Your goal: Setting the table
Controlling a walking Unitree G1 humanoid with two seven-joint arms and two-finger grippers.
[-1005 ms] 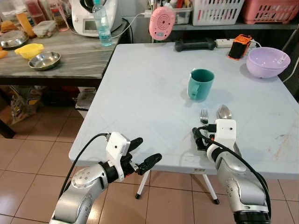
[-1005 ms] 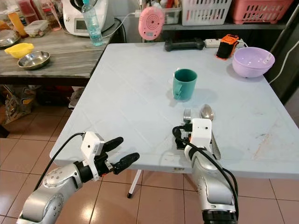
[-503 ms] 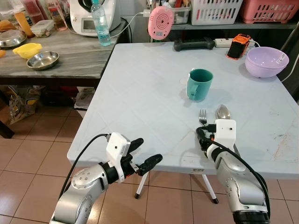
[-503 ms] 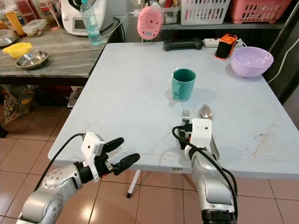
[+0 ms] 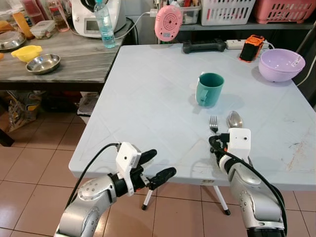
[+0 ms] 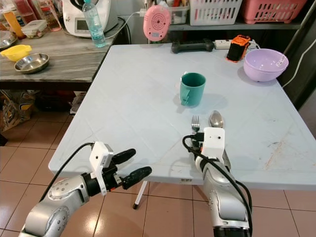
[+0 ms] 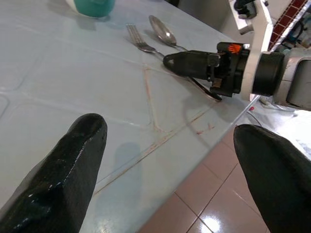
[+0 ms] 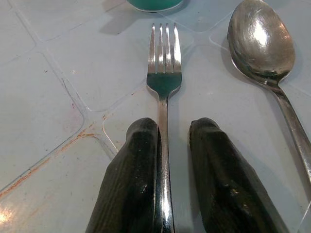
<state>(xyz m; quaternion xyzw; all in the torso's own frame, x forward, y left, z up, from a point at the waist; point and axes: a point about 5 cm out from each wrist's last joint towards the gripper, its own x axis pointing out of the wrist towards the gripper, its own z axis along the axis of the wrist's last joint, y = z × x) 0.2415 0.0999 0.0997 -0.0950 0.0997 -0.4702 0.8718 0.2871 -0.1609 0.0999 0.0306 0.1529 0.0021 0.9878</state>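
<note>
Two black fingers (image 8: 141, 179) of the right gripper (image 8: 167, 160) lay low on the light blue table (image 5: 148, 94), parted narrowly astride the fork (image 8: 164, 73) handle, one touching it, the other just clear; not closed on it. Pointed tines-first toward the teal mug (image 5: 209, 89), with the spoon (image 8: 262, 43) parallel just beside, both near the front edge. Risks as judged: could skate the slim, flat handle along the slick top instead of lifting it, or knock the spoon askew, should the fingers shut off-centre or drag sideways; could nudge the cutlery off the near edge if pulled back. Left gripper (image 5: 150, 167) hung spread wide before the table edge, holding nothing. Further out: mug upright, inside not visible; lilac bowl (image 5: 281, 64) at the far right corner, seemingly empty; on the side counter a steel bowl (image 5: 43, 63) and a yellow bowl (image 5: 27, 52), apparently empty, and a water bottle (image 5: 104, 23).
</note>
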